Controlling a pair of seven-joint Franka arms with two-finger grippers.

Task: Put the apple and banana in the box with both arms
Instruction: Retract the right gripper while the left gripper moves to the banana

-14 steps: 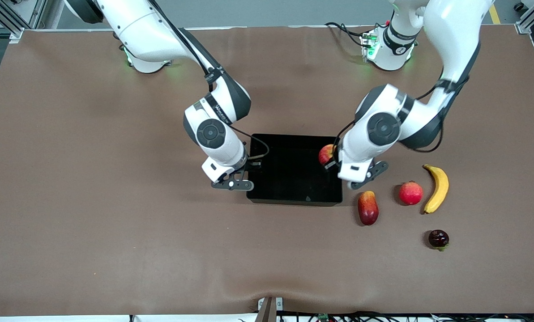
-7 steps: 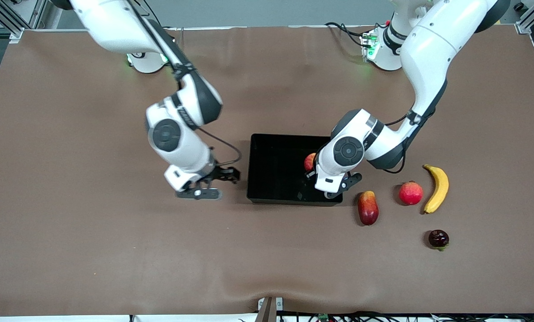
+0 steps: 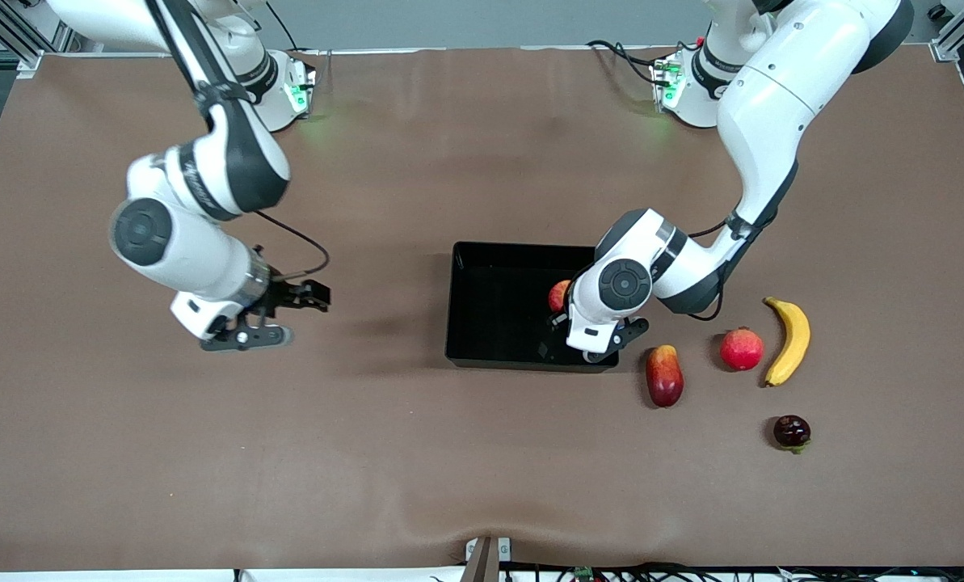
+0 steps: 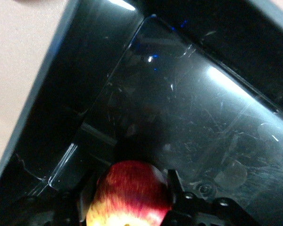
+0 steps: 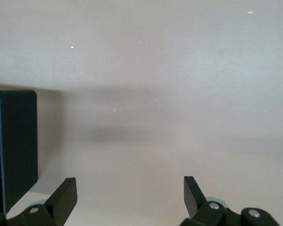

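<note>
The apple (image 3: 560,294) is red with a yellow patch and sits low inside the black box (image 3: 452,301), at the end toward the left arm. My left gripper (image 3: 563,314) reaches down into the box and is opening around the apple (image 4: 129,193), one finger on each side, just above the box's glossy floor (image 4: 188,108). The banana (image 3: 789,339) lies on the table outside the box, toward the left arm's end. My right gripper (image 3: 288,315) hangs open and empty over bare table toward the right arm's end, with a corner of the box (image 5: 16,141) at the edge of its wrist view.
Between the box and the banana lie a red-orange mango (image 3: 664,375) and a round pinkish-red fruit (image 3: 742,348). A small dark fruit (image 3: 792,431) lies nearer the front camera than the banana. A brown mat (image 3: 207,453) covers the table.
The right arm has swung away from the box toward its own end of the table. The left gripper carried the apple over the box wall and down inside, then stayed almost still.
</note>
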